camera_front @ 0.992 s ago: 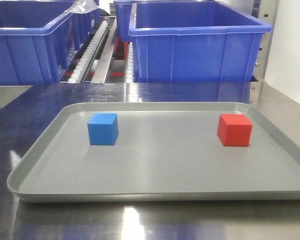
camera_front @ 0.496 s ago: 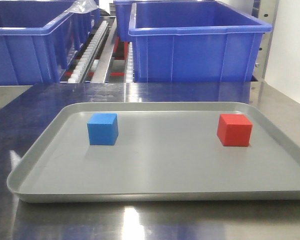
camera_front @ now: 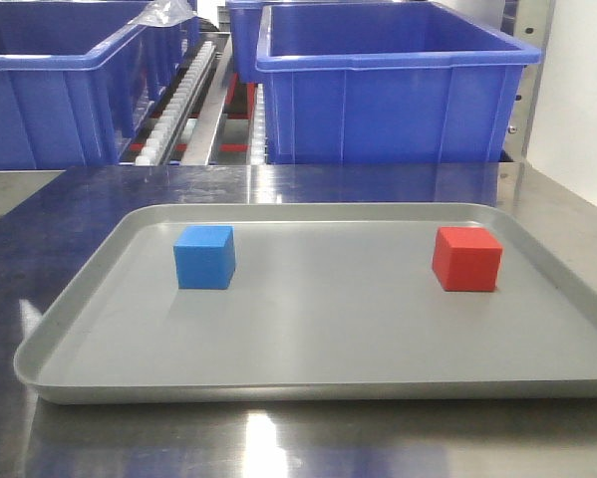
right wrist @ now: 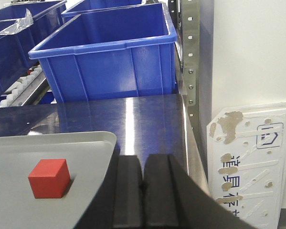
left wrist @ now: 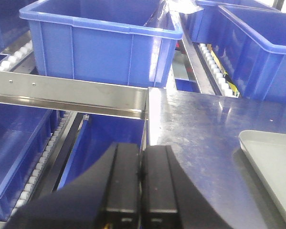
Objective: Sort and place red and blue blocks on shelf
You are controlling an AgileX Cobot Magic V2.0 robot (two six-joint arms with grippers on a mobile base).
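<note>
While red block (camera_front: pixel 466 258) and blue block (camera_front: pixel 204 256) sit flat, left gripper (left wrist: pixel 142 151), right gripper (right wrist: pixel 143 163) clenched empty.

Open air over the tray; bins and steel close off the back and sides.

In the front view nothing hangs above the flat grey rimmed tray (camera_front: pixel 318 386) filling the middle and lower frame; the small blue cube (camera_front: pixel 204 256) at left centre and the small red cube (camera_front: pixel 466 259) at right centre stand well apart, with bare tray floor around each. Across the top, the tall walls of large blue plastic bins (camera_front: pixel 398 100) block the rear beyond the brushed steel tabletop (camera_front: pixel 278 184). In the right wrist view a perforated steel upright (right wrist: pixel 190 47) and a white wall (right wrist: pixel 257 47) bound the right side. In the left wrist view a brushed-metal shelf rail (left wrist: pixel 66 95) bars the left middle.
</note>
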